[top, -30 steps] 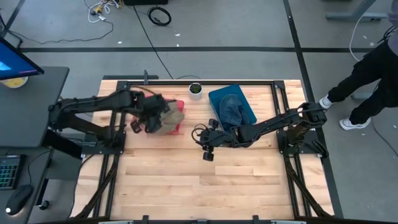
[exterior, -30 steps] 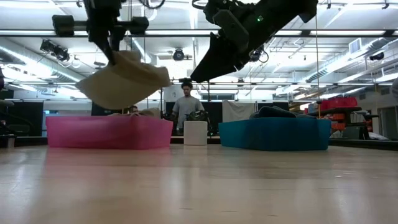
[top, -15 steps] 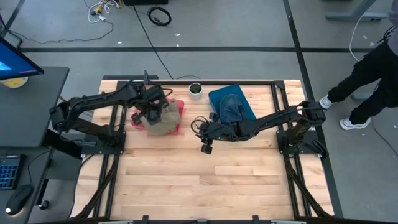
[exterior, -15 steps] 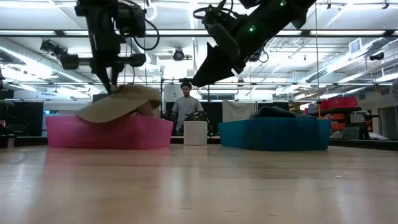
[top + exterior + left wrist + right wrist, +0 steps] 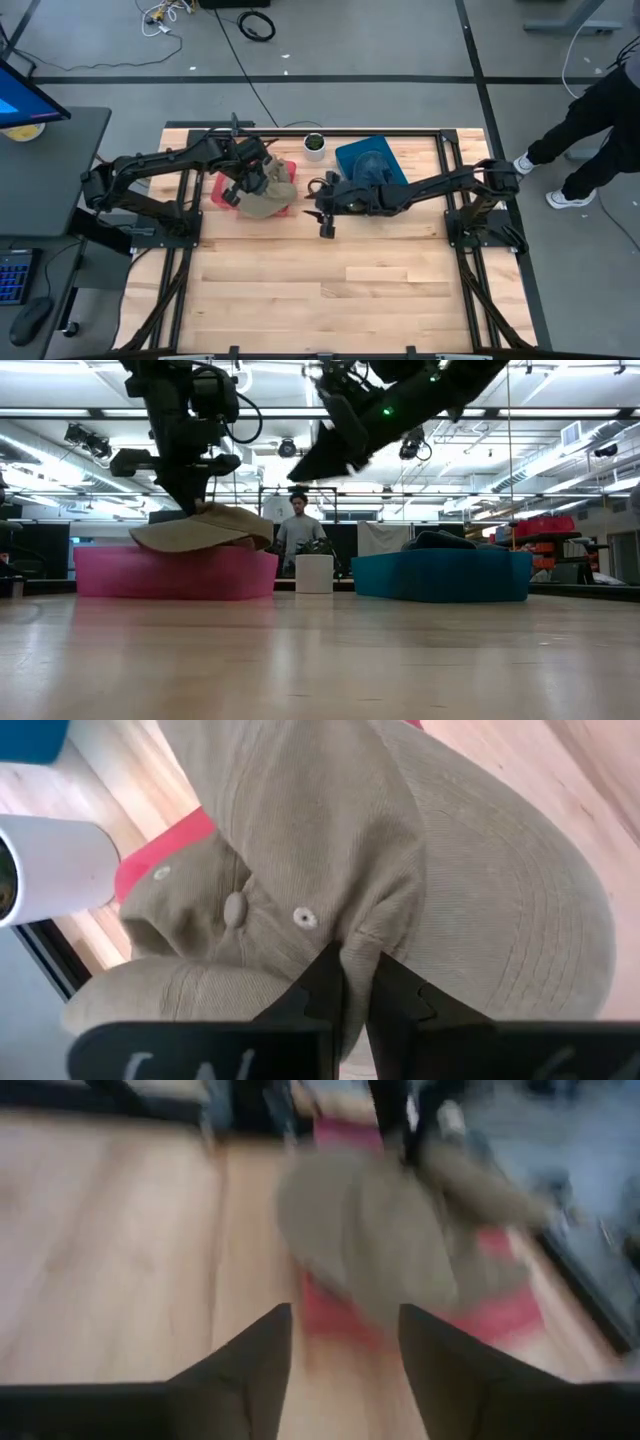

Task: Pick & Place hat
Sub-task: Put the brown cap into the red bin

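A tan cap point(image 5: 268, 192) lies over the pink bin point(image 5: 222, 190) at the table's far left; it also shows in the low view point(image 5: 205, 528) and in the left wrist view point(image 5: 400, 870). My left gripper point(image 5: 245, 180) stands over it, shut on the cap's crown. My right gripper point(image 5: 322, 208) is open and empty in the air at mid-table, right of the pink bin; in its wrist view point(image 5: 340, 1350) the fingers stand wide apart. A dark blue hat point(image 5: 372, 175) lies in the blue bin point(image 5: 398, 165). My left gripper pinches a fold of the cap's crown point(image 5: 352, 935) between its two fingers, near the top button. The fingers come from above, pointing down. The cap rests on the pink bin's rim, its brim point(image 5: 165, 538) sticking out over the bin.
A white cup point(image 5: 314, 145) stands at the far edge between the two bins. A person point(image 5: 299, 530) stands beyond the table; another person's legs point(image 5: 590, 120) show at the right. Bare wood lies toward the table's near edge.
My left gripper has carried the cap toward the table's far edge and down; the cap, hanging tilted in the air before, now lies on the pink bin. My right gripper has moved toward the table's left and far side, toward the pink bin.
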You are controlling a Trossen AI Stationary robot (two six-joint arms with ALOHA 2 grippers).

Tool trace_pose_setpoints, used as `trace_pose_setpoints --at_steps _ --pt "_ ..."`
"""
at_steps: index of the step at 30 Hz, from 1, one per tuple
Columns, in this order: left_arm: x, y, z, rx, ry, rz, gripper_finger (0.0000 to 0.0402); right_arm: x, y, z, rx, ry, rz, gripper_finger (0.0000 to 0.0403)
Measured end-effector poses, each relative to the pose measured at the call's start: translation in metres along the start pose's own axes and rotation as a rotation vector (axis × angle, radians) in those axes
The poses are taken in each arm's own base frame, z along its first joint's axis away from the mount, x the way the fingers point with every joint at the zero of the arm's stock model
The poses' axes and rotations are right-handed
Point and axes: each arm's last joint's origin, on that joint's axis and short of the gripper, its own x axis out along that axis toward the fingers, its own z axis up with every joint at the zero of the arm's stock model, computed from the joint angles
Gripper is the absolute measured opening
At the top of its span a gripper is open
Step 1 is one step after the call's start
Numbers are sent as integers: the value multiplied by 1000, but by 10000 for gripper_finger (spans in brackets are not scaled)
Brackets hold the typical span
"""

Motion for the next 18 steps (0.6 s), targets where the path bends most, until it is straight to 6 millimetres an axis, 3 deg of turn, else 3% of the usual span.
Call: trace_pose_setpoints --at_steps 8,13,18 --pt "0 3 1 -75 -18 28 35 19 -19 0 -3 -164 53 260" --pt "0 5 2 -231 -30 45 45 36 -31 -19 45 -100 26 255" --pt "0 5 2 -218 -31 46 47 56 -45 -28 64 -73 -6 240"
